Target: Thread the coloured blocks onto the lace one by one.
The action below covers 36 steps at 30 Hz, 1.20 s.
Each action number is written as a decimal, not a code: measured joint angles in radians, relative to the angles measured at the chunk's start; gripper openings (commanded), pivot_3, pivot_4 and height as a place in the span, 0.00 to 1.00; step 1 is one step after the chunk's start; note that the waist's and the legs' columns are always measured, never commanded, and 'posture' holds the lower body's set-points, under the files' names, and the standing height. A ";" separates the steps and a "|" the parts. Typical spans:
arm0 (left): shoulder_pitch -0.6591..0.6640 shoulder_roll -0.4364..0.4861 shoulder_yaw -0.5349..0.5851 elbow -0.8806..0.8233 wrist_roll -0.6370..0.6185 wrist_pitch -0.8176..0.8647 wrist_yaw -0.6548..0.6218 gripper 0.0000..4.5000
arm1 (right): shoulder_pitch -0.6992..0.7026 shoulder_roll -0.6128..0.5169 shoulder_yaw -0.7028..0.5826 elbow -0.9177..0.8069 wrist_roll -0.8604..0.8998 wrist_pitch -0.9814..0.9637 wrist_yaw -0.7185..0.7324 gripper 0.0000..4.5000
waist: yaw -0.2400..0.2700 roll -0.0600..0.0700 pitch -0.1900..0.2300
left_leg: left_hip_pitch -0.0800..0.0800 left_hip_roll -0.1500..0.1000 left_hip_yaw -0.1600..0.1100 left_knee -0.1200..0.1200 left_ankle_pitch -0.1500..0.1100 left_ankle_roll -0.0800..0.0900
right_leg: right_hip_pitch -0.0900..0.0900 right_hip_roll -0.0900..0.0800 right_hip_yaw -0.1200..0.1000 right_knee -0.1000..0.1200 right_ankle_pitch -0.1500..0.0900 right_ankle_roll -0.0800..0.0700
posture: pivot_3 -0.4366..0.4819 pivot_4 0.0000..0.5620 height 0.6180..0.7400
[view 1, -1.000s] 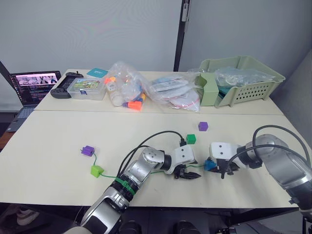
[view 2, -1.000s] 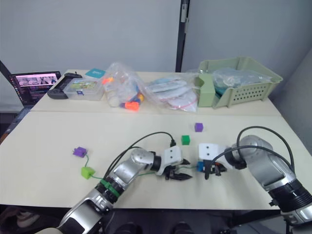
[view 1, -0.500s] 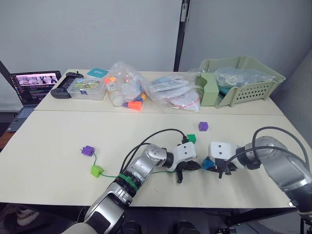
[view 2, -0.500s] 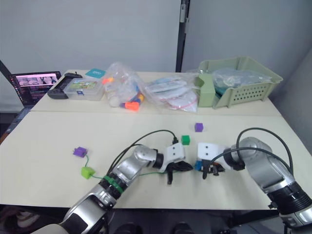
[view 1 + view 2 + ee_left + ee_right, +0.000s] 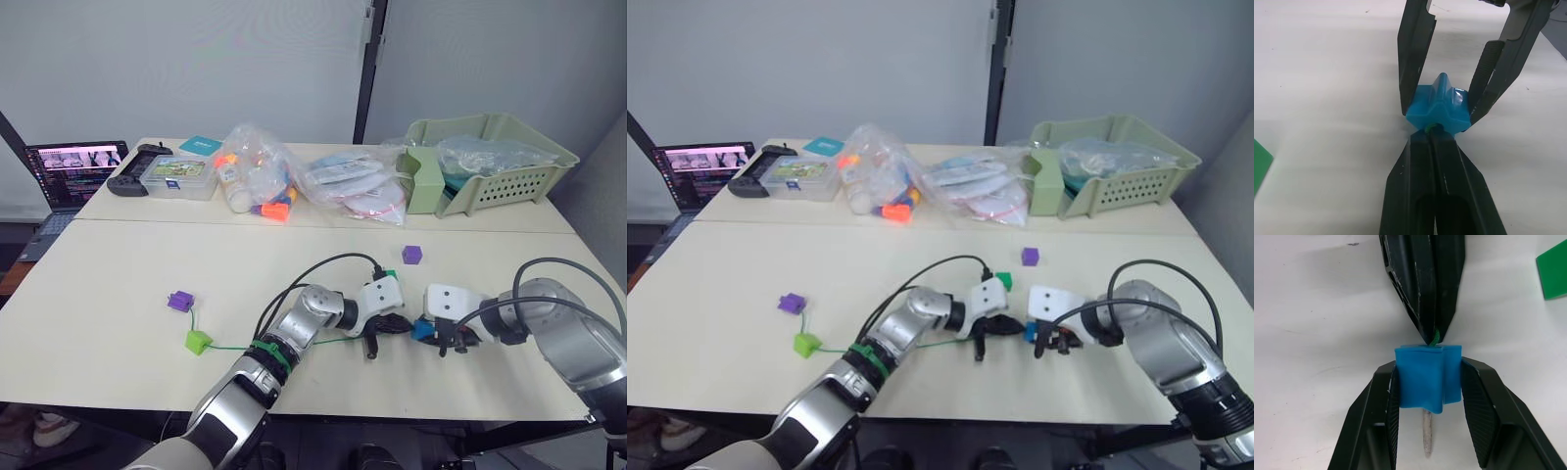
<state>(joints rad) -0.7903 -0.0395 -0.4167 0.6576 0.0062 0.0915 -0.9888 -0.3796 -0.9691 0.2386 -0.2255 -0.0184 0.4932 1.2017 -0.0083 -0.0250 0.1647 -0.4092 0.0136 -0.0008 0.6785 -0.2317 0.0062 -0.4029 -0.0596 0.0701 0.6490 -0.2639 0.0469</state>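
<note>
My right gripper [image 5: 1427, 363] is shut on the blue block [image 5: 1426, 379] and holds it just above the table near the front edge [image 5: 422, 331]. My left gripper [image 5: 1431, 136] is shut on the green lace [image 5: 1435, 338] behind its stiff tip and presses it into the block's hole. A pale tip [image 5: 1426, 433] sticks out of the block's far side. The lace [image 5: 235, 347] trails left to a lime green block [image 5: 198, 341] and a purple block [image 5: 178, 301]. A second purple block [image 5: 411, 254] and a dark green block [image 5: 389, 275] lie loose behind the grippers.
Along the back table stand a laptop [image 5: 71, 171], a black controller [image 5: 137, 181], a clear box [image 5: 179, 176], clear bags of toys [image 5: 257, 181] and a green basket [image 5: 485, 162]. Black cables [image 5: 313, 279] loop over my arms.
My left gripper has moved right with the lace, from short of the blue block to right against it. The right gripper has kept its hold on the block.
</note>
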 measured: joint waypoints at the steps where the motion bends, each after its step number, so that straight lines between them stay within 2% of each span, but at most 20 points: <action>1: 0.006 0.011 0.002 -0.016 0.000 0.001 -0.006 0.34 | 0.000 0.002 0.001 -0.003 0.001 -0.003 0.000 0.29 | -0.001 0.000 0.000 | 0.000 0.000 0.000 0.000 0.000 0.000 | 0.000 0.000 0.000 0.000 0.000 0.000 | 0.48 0.27 0.98; 3: 0.012 0.032 0.003 -0.045 -0.002 0.004 -0.018 0.48 | 0.000 0.005 0.001 -0.003 0.002 -0.007 -0.002 0.29 | -0.004 0.000 0.000 | 0.000 0.000 0.000 -0.001 0.000 0.000 | 0.000 0.000 0.000 0.000 0.000 0.000 | 0.48 0.27 0.98; 5: 0.015 0.058 0.007 -0.084 -0.005 0.017 -0.029 0.64 | -0.003 0.007 0.004 -0.001 0.002 -0.007 -0.001 0.53 | -0.004 0.000 0.000 | 0.000 0.000 0.000 0.000 0.000 0.000 | 0.000 0.000 0.000 0.000 0.000 0.000 | 0.48 0.27 0.98; 10: 0.026 0.137 0.029 -0.201 -0.016 0.055 -0.065 1.00 | -0.007 0.019 0.022 0.006 0.024 0.001 0.028 0.90 | -0.005 0.000 0.000 | -0.001 0.000 0.000 0.000 0.000 0.000 | -0.001 0.000 0.000 0.000 0.000 0.000 | 0.48 0.27 0.98; 11: 0.030 0.149 0.030 -0.219 -0.019 0.062 -0.073 1.00 | -0.007 0.011 0.022 0.005 0.035 0.005 0.038 0.97 | -0.003 0.000 0.000 | -0.001 0.000 0.000 0.000 0.000 0.000 | -0.001 0.000 0.000 0.000 0.000 0.000 | 0.48 0.27 0.98; 12: 0.036 0.161 0.033 -0.236 -0.024 0.066 -0.082 1.00 | -0.007 0.002 0.017 0.001 0.044 0.015 0.046 0.99 | -0.002 0.000 0.000 | -0.001 0.000 0.000 0.000 0.000 0.000 | -0.001 0.000 0.000 0.000 0.000 0.000 | 0.48 0.27 0.98; 14: 0.046 0.171 0.031 -0.252 -0.027 0.067 -0.093 1.00 | 0.002 -0.016 -0.019 -0.008 0.075 0.043 0.056 0.99 | 0.003 0.000 0.000 | -0.002 0.000 0.000 0.000 0.000 0.000 | -0.001 0.000 0.000 0.000 0.000 0.000 | 0.48 0.27 0.98; 18: 0.040 0.157 0.020 -0.239 -0.026 0.051 -0.106 1.00 | 0.061 -0.076 -0.172 -0.069 0.149 0.126 0.039 0.99 | 0.014 0.000 0.000 | -0.002 0.000 -0.001 0.000 0.000 0.000 | -0.001 0.000 -0.001 0.000 0.000 0.000 | 0.48 0.27 0.98; 22: -0.019 0.085 0.007 -0.142 -0.022 -0.010 -0.109 1.00 | 0.202 -0.087 -0.326 -0.125 0.190 0.210 -0.027 0.99 | 0.025 0.000 0.000 | -0.004 0.000 -0.001 0.002 0.000 0.000 | -0.001 0.000 -0.001 -0.001 0.000 0.000 | 0.48 0.27 0.98; 27: -0.086 0.012 0.005 -0.006 -0.007 -0.087 -0.094 1.00 | 0.369 -0.110 -0.436 -0.185 0.197 0.241 -0.079 0.99 | 0.014 0.000 0.000 | -0.004 0.000 0.000 0.001 0.000 0.000 | -0.001 0.000 0.000 -0.001 0.000 0.000 | 0.48 0.27 0.98; 36: -0.155 -0.063 -0.006 0.229 0.056 -0.212 -0.068 1.00 | 0.543 -0.067 -0.583 -0.322 0.218 0.296 -0.170 0.99 | 0.013 -0.001 0.000 | -0.004 -0.001 -0.001 0.001 0.000 0.000 | -0.001 0.000 0.000 -0.001 0.000 0.001 | 0.48 0.27 0.98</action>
<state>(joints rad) -0.9458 -0.1023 -0.4230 0.8870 0.0623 -0.1202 -1.0570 0.1633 -1.0357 -0.3445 -0.5480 0.2000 0.7896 1.0313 0.0043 -0.0258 0.1652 -0.4133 0.0128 -0.0013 0.6796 -0.2318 0.0063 -0.4043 -0.0595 0.0704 0.6480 -0.2638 0.0482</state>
